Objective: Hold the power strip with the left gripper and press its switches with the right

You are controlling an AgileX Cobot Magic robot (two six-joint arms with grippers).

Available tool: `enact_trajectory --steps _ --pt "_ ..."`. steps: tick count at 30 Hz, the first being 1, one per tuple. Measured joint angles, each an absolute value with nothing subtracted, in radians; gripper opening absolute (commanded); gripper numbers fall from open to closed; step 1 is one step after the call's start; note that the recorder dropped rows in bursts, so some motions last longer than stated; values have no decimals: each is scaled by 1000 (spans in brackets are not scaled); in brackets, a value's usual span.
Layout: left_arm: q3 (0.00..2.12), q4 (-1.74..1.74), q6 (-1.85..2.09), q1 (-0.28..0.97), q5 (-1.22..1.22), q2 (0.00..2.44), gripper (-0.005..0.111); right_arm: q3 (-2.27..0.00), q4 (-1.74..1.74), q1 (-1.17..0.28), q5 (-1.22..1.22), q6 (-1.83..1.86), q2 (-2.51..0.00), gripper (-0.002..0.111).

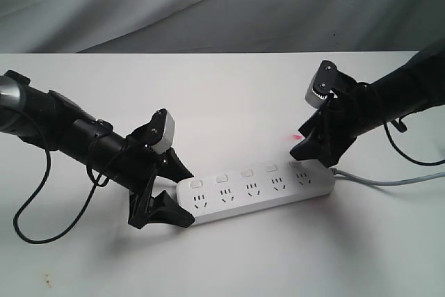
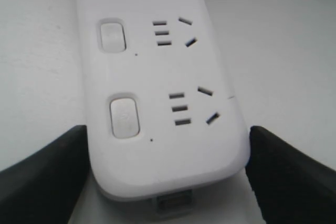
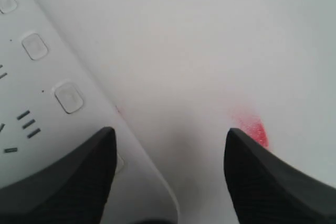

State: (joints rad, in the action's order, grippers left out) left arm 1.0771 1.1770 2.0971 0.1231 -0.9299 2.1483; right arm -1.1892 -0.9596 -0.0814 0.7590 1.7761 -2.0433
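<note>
The white power strip (image 1: 257, 196) lies on the white table with its five switches (image 1: 247, 172) in a row above the sockets. My left gripper (image 1: 189, 197) straddles its left end. In the left wrist view both black fingers (image 2: 47, 177) press the sides of the power strip (image 2: 168, 66) just below the end switch (image 2: 124, 116). My right gripper (image 1: 309, 152) hangs open over the cable end. In the right wrist view, the right gripper (image 3: 169, 131) has one finger (image 3: 68, 177) over the power strip (image 3: 31, 124), partly hiding its last switch, and the other over bare table.
A thin grey cable (image 1: 389, 181) runs right from the strip toward the table edge. A small red smear (image 1: 295, 137) marks the table (image 1: 229, 95) beside the right gripper, and the red smear (image 3: 254, 129) shows again near one fingertip. Grey cloth hangs behind the table.
</note>
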Motion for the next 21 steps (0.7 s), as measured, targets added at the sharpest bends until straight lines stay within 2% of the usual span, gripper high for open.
enact_trajectory --steps 21 --pt "1077 1177 2097 123 -930 2148 30 -1195 -913 -81 765 1690 -2079 56"
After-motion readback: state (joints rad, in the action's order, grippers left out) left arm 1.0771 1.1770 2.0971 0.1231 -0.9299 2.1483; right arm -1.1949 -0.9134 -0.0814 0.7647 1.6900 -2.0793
